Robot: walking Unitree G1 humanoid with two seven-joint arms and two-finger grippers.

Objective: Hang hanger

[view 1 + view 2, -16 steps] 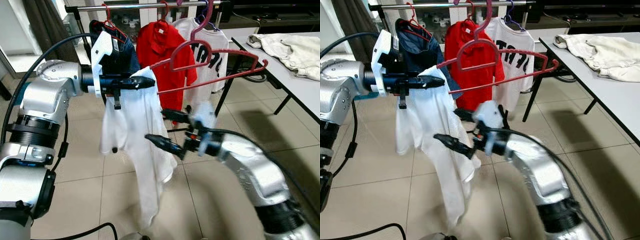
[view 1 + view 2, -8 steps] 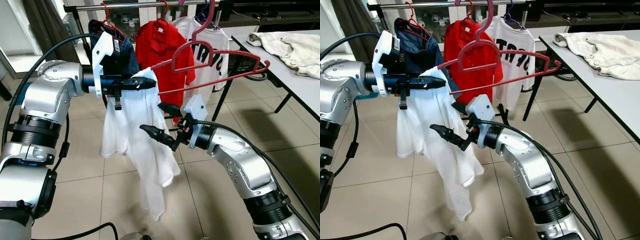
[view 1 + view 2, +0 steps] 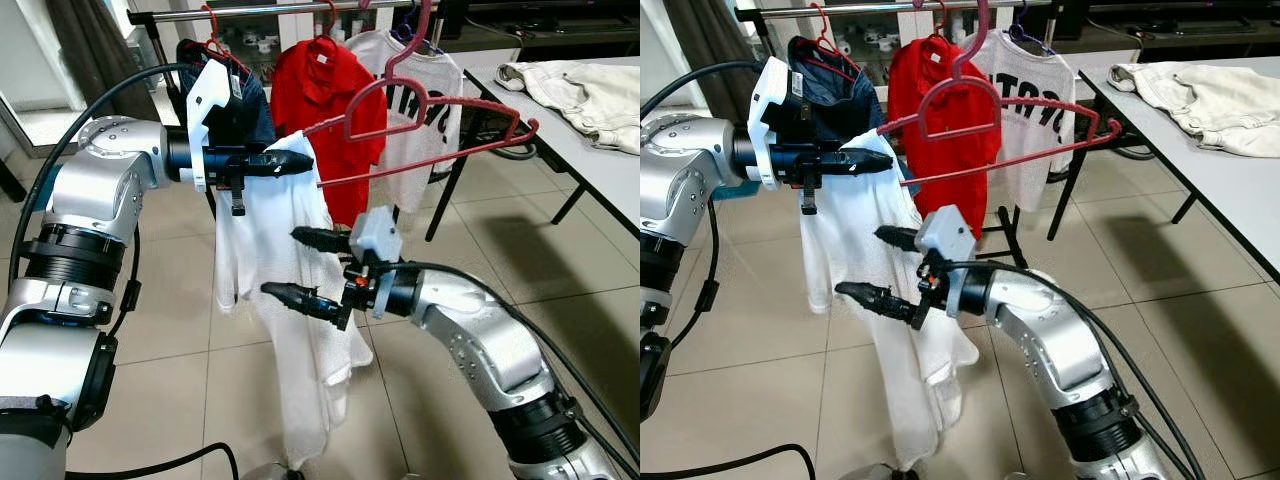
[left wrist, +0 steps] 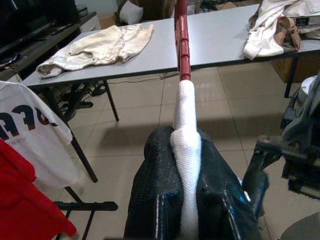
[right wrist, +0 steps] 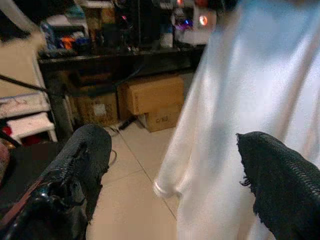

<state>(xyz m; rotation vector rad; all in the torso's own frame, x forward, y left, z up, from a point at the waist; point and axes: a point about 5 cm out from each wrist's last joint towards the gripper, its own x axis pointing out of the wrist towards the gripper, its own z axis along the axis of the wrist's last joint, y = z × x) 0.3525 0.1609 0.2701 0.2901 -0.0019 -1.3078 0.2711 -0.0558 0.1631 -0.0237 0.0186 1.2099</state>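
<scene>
Hanger (image 3: 430,125) end and white shirt (image 3: 290,300) shoulder are pinched together in the left gripper (image 3: 285,165), its fingers (image 4: 165,200) clamped on cloth over the red bar. From there the hanger's long axis runs away toward the table (image 3: 600,160), hook up, below the rail (image 3: 270,12). The right gripper (image 3: 300,268) gapes wide beside the hanging cloth, lower down, gripping nothing. Judged so, the left arm must lift the hook railward.

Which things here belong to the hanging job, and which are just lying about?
Job: hanger, white shirt, rail, left gripper, right gripper.
Lying about: red shirt, printed shirt, dark garment, table, cream garment.
</scene>
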